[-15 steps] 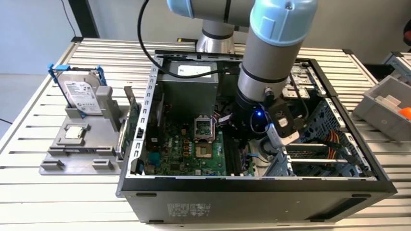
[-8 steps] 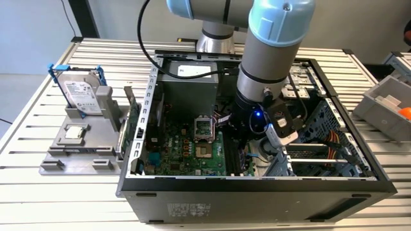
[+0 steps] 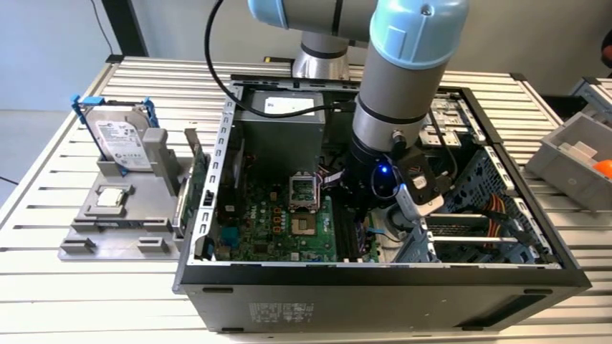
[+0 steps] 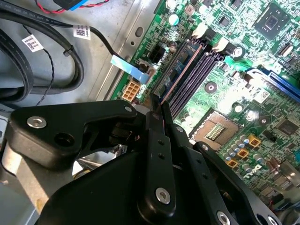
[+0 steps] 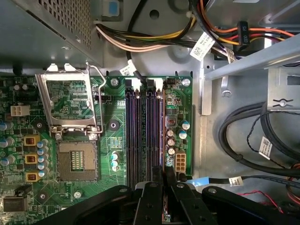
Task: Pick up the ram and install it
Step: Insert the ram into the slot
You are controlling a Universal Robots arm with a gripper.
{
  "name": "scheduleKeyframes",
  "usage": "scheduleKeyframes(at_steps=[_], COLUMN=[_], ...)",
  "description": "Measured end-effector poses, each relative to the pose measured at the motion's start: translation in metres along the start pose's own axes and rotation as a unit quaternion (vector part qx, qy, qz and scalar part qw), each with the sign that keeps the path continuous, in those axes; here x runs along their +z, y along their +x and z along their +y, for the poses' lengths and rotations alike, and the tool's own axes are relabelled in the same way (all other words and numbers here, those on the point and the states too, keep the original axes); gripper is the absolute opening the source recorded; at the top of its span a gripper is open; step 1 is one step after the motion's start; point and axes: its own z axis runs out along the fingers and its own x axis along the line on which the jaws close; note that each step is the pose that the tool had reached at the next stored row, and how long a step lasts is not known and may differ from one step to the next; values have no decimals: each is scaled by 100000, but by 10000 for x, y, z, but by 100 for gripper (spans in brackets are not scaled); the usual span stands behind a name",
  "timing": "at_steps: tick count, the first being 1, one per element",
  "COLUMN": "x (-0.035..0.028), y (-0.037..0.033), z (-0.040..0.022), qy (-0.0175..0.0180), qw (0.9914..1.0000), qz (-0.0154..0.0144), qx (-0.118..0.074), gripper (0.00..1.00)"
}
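One claw [image 5: 164, 180], clamped on your ram [image 4: 180, 75], sits down in the open computer case [image 3: 383, 276], the stick edge-on along the motherboard's [image 5: 112, 140] outermost memory slot.

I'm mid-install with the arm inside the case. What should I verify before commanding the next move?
1. Gripper shut on the ram: ok.
2. Ram running parallel to the memory slots: ok.
3. Ram fully seated: cannot tell.
4. White slot latches open: cannot tell.
5. Black cables away from the slots: ok.
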Motion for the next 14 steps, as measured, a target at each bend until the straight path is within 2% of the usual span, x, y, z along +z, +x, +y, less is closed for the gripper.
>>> scheduleKeyframes(at_steps=[14], x=[-21], y=[6], z=[-16], qy=[-138], qw=[99999], qz=[23], qx=[-303], gripper=[0])
